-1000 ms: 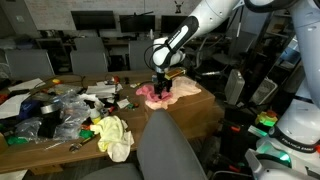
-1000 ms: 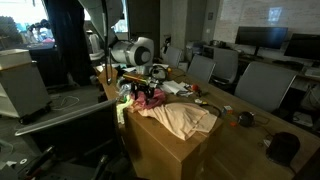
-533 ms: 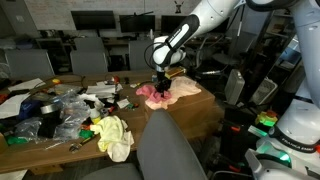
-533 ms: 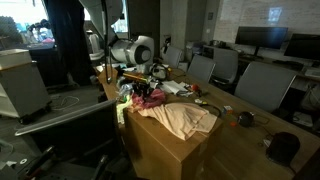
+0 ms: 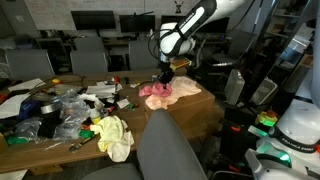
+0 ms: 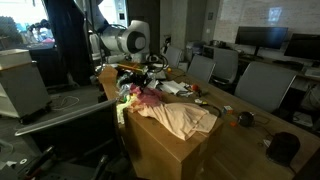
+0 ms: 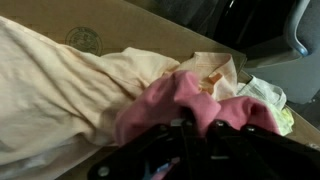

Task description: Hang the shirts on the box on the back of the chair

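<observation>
Office with a cluttered table (image 5: 60, 115); the box (image 5: 205, 108) carries the cream shirt (image 6: 185, 120) and pink shirt (image 5: 157, 93), neither yet on the chair (image 5: 170, 150) back in front. Arm (image 5: 200, 18) has risen since half a second ago, when it pressed down into the pink shirt, so I judge the pick made and the carry to the chair starting. Gripper (image 5: 167, 73) sits just above the heap; in wrist view the jaws look nearly shut, pinching a peak of pink shirt, the rest lying on the box
</observation>
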You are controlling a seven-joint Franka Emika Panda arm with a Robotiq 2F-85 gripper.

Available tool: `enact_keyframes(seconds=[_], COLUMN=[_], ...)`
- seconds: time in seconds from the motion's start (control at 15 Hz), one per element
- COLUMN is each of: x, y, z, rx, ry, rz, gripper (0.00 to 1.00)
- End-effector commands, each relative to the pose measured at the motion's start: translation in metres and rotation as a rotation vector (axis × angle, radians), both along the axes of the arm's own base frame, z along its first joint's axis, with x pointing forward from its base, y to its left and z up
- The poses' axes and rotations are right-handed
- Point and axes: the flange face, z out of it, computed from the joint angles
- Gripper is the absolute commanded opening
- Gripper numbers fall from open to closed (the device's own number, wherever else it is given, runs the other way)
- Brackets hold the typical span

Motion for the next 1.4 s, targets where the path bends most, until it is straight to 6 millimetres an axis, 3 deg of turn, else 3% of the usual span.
enact_keyframes(seconds=[0.0,0.33,0.73,1.07,1.33], x=[-0.052,-0.116,-0.192,-0.232,-0.25], y=[0.006,0.008,0.019,0.044,0.069], z=[0.057,0.11,0.148,0.166,0.181], rx=[-0.004,-0.035,-0.01,0.051,0.075], ry=[-0.143,-0.289,-0.339,-0.301,-0.2], rz=[-0.009,0.01,0.129,0.41,0.624], gripper=[0.02,0.02,0.02,0.03,0.03])
